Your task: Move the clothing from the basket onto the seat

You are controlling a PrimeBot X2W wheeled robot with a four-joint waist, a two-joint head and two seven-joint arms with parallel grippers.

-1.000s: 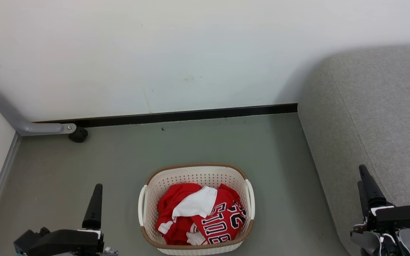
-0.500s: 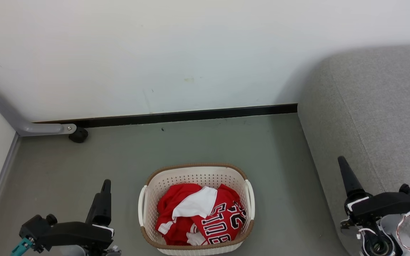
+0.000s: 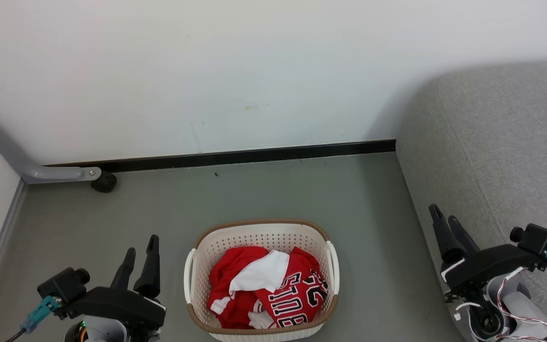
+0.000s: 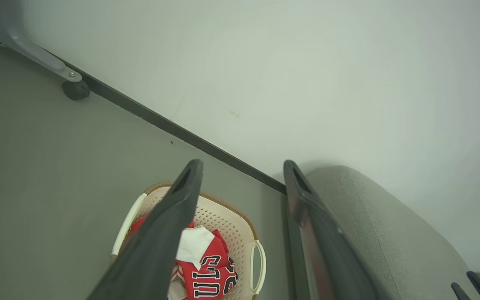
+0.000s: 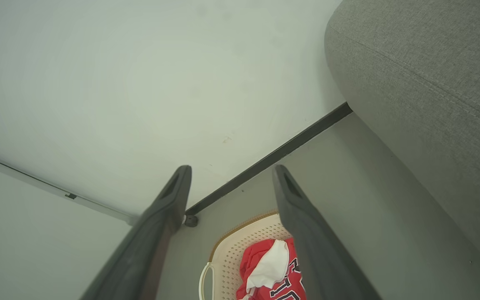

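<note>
While my left gripper and right gripper gape empty, snagging the laundry basket's perforated wall could lift it with the red jersey.

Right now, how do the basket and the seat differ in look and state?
The basket is cream perforated plastic with a brown rim; the seat is grey fabric. The basket is small; the seat is far bigger. The basket holds the red clothing; the seat shows none. Both rest on the grey floor.
</note>
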